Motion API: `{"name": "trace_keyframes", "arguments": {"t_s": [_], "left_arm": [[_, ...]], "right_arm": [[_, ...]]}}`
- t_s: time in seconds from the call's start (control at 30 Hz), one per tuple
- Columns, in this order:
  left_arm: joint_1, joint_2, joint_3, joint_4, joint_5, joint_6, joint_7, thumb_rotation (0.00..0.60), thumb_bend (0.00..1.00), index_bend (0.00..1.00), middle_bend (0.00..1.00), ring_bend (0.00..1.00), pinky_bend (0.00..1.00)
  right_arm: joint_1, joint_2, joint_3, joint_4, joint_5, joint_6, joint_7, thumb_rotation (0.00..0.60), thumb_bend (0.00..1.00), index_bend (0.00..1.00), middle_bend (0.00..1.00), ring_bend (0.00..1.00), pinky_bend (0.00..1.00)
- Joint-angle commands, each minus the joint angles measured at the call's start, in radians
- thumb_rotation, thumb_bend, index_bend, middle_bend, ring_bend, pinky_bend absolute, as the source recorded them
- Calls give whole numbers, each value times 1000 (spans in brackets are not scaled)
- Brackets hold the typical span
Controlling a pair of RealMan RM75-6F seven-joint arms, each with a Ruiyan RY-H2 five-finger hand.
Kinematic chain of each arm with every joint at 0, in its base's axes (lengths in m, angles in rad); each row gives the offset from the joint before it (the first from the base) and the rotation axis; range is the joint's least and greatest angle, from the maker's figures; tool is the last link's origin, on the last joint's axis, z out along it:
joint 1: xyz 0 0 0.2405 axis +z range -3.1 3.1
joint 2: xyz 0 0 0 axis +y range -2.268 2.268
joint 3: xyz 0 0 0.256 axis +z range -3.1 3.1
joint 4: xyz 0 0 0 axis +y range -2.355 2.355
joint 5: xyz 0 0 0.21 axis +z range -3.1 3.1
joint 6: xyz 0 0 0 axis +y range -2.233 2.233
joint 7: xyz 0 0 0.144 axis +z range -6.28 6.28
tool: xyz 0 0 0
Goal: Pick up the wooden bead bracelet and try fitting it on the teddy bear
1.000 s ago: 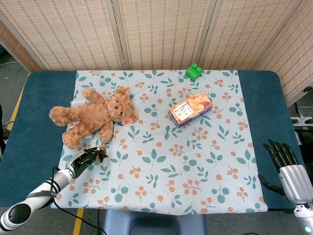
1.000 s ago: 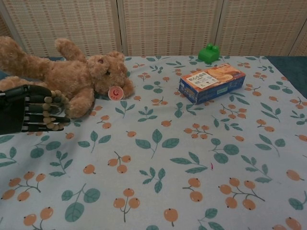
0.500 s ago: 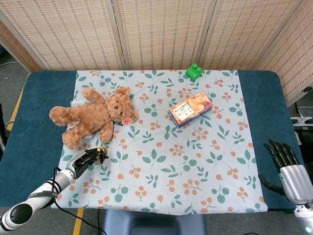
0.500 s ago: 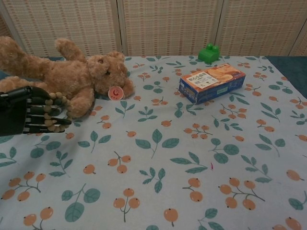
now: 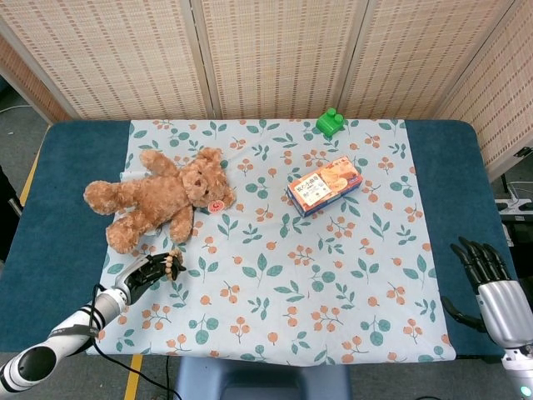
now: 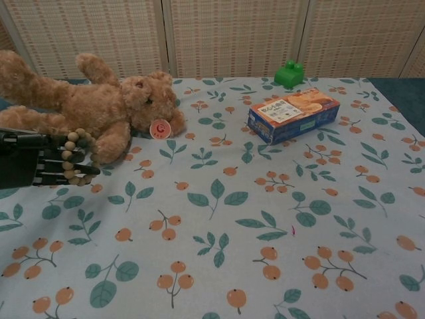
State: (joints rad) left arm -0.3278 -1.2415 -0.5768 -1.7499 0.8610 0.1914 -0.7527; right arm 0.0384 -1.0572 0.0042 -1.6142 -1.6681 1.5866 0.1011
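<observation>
Wooden beads first: my chest view shows the bracelet (image 6: 74,157) plainly, a loop of pale round beads threaded over the dark fingers of my left hand (image 6: 33,159), which grips it just in front of the teddy bear (image 6: 93,106), right by its nearer paw. From the head view I only get the beads as a small tan cluster (image 5: 173,262) at the tip of that hand (image 5: 146,272), but that view gives me what the chest camera misses: my right hand (image 5: 491,287), far to the bear's right, off the floral cloth (image 5: 333,275) and over the blue table (image 5: 450,167) edge, fingers spread and holding nothing.

Room check, working from the bear. It lies on its side near the cloth's left border, head toward the middle, a round pink tag (image 6: 158,129) at its neck. On the bear's right there is an open stretch of cloth before the biscuit box (image 5: 325,187), and the green block (image 5: 331,122) sits beyond that, near the far edge by the woven screen (image 5: 275,50). In front of the bear, past my left hand, the cloth runs to the table's near edge.

Whether the beads touch the bear's paw, I cannot tell; in the chest view they sit right against its fur.
</observation>
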Motion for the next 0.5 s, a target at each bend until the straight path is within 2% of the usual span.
{"name": "trace_keyframes", "arguments": {"t_s": [0.03,0.07,0.1,0.2,0.23,0.3,0.33,0.4,0.5], "left_arm": [[7,-7,-5,0,8,6,-1,578,947,489,625,271,49],[12,-12,-8,-2,11,14,-5,557,877,483,620,270,48],[15,-14,-10,-2,15,17,-5,498,773,477,614,270,48],[27,-22,-19,-4,21,21,-18,330,610,477,612,267,47],[30,-24,-22,-5,23,19,-21,294,591,479,611,267,46],[35,-27,-29,-3,28,14,-29,171,561,485,611,268,45],[37,-28,-31,-3,30,11,-31,130,553,487,611,268,45],[38,-29,-33,-1,34,3,-35,87,540,489,611,267,44],[39,-29,-37,0,37,-9,-39,61,521,496,614,267,44]], "right_arm": [[0,0,0,0,0,-1,-1,543,238,0,0,0,0],[1,0,-1,0,-1,-2,-1,544,238,0,0,0,0],[1,0,-1,0,-1,-2,-2,543,238,0,0,0,0],[1,0,-1,-1,1,-5,-2,543,238,0,0,0,0],[1,1,-1,-1,1,-6,-3,543,238,0,0,0,0],[2,2,-2,-3,1,-8,-4,543,238,0,0,0,0],[2,2,-2,-3,1,-9,-5,543,238,0,0,0,0],[2,2,-3,-4,0,-8,-6,543,238,0,0,0,0],[1,2,-3,-4,0,-6,-6,543,238,0,0,0,0]]}}
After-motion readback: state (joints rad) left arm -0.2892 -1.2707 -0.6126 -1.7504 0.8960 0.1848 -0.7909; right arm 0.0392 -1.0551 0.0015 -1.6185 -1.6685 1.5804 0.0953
